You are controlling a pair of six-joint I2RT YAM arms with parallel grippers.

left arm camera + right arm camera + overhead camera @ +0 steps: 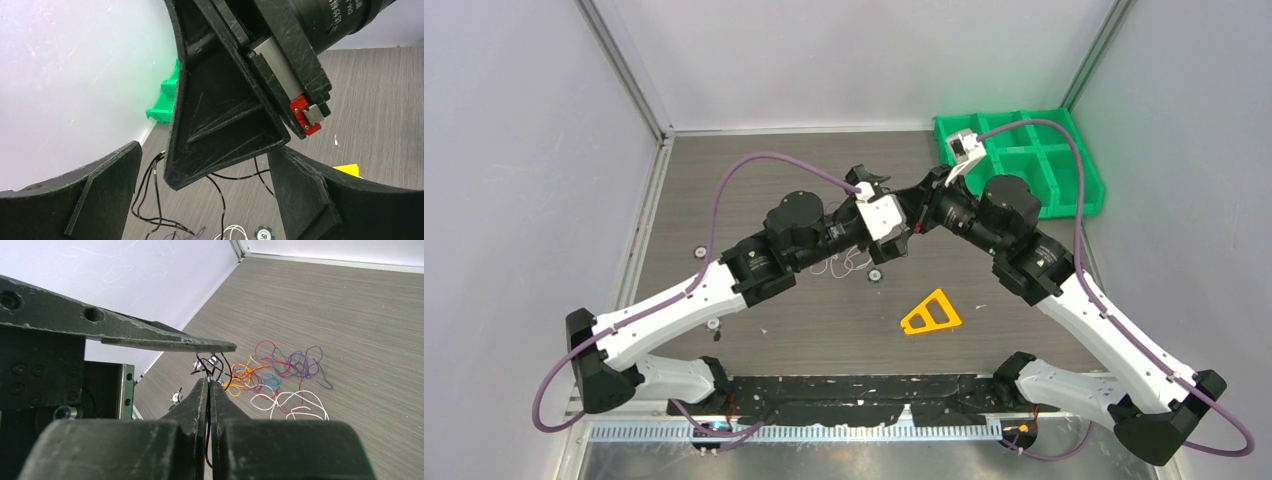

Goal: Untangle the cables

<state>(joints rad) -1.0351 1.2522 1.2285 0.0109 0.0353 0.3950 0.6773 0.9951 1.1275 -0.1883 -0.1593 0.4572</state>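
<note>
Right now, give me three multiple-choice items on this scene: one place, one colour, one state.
1. The green bin sits on the table at: A far right; B near left; C centre.
2. The cable in the right gripper is: A white; B black; C yellow.
3. The left gripper has its jaws: A open; B shut; C out of view.
1 A, the top view shows it in the far right corner. 2 B, it runs black between shut jaws. 3 A, its fingers stand wide apart.
</note>
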